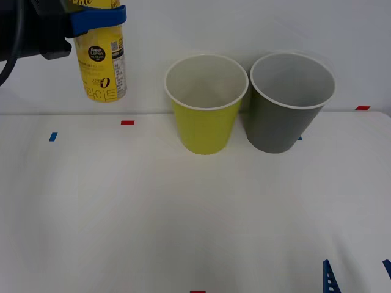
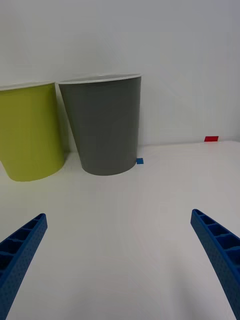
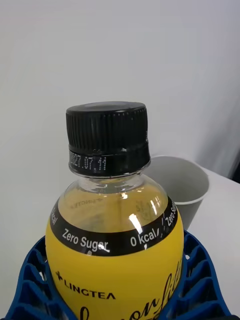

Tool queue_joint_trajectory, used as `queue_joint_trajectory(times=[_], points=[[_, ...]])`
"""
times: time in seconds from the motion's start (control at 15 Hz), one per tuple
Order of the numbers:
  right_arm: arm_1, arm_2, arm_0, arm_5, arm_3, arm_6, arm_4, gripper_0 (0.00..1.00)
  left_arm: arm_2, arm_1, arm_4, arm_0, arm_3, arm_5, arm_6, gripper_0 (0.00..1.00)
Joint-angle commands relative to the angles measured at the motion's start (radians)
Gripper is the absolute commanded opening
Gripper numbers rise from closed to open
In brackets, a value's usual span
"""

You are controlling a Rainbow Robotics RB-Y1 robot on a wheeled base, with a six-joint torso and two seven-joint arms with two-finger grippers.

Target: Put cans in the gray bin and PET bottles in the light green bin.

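Note:
My left gripper (image 1: 98,18) is shut on the PET bottle (image 1: 104,67) and holds it upright, high in the air at the far left, left of both bins. The bottle (image 3: 115,240) has a black cap, a yellow label and yellowish drink, and it sits between my blue fingers (image 3: 30,280). The light green bin (image 1: 206,104) and the gray bin (image 1: 290,101) stand side by side at the back of the table, the gray one on the right. My right gripper (image 1: 357,278) rests open and low at the front right, facing the bins (image 2: 105,125). Cans are out of view.
The white table (image 1: 183,213) meets a white wall just behind the bins. Small tape marks lie on it: red (image 1: 127,122), blue (image 1: 53,137) and red (image 1: 363,108). Open table surface stretches in front of the bins.

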State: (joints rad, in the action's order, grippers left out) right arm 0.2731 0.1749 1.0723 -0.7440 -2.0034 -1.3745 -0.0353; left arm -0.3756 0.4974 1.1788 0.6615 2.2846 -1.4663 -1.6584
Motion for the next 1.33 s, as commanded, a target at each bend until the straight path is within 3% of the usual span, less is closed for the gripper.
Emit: queue_joint_trajectory(times=[0.07, 0.47, 0.73, 1.07, 1.33], points=[[0.0, 0.0, 0.0, 0.0, 0.0, 0.0, 0.0, 1.0, 0.076, 0.0, -0.027, 0.081, -0.129, 0.057, 0.011, 0.0], [0.0, 0.0, 0.0, 0.0, 0.0, 0.0, 0.0, 1.0, 0.248, 0.0, -0.084, 0.141, -0.3, 0.274, -0.009, 0.0], [0.0, 0.0, 0.0, 0.0, 0.0, 0.0, 0.0, 1.0, 0.394, -0.007, -0.188, 0.205, -0.395, 0.423, -0.021, 0.0], [0.0, 0.0, 0.0, 0.0, 0.0, 0.0, 0.0, 1.0, 0.48, -0.04, -0.206, 0.217, -0.494, 0.558, -0.053, 0.0], [0.0, 0.0, 0.0, 0.0, 0.0, 0.0, 0.0, 1.0, 0.63, -0.039, -0.208, 0.217, -0.6, 0.784, -0.067, 0.0]])
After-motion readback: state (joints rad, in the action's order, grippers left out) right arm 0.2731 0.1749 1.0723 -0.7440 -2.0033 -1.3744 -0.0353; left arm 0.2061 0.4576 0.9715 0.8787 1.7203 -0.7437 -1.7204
